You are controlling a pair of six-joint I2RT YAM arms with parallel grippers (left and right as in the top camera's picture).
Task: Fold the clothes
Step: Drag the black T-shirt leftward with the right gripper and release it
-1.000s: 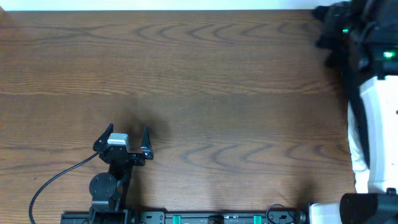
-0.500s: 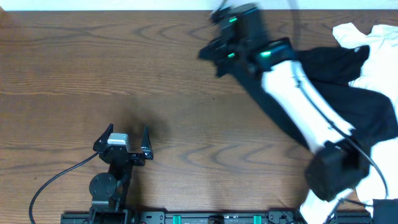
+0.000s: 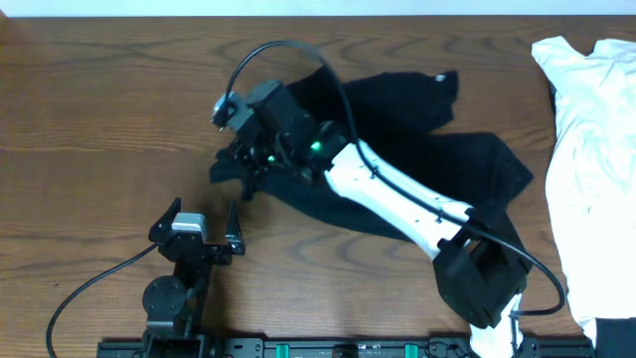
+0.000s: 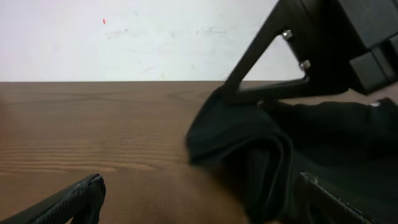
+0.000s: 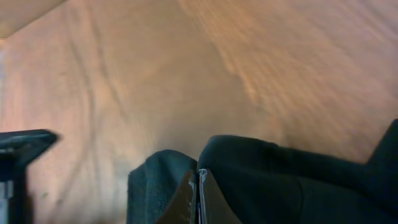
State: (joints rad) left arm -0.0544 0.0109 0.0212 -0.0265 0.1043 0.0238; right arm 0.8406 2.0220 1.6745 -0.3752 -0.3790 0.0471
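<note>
Black shirt (image 3: 477, 164), crumpled and bunched, right end effector (image 5: 199, 183) clenched on its edge, left end effector (image 3: 206, 209) released, empty

We find the overhead view bright and even, the grain of the table (image 3: 99, 99) crisp and free of glare. A faint soft shadow lies on the wood at 12 o'clock of the left gripper (image 3: 204, 211). The black shirt (image 3: 397, 109) reads as a flat dark mass, and the white shirt (image 3: 596, 149) at 3 o'clock is nearly washed out. In the left wrist view the near fingers (image 4: 68, 202) at 7 and 5 o'clock are soft against the brown table and black shirt. Our right wrist view is warm-tinted and blurred, its grain streaked.
</note>
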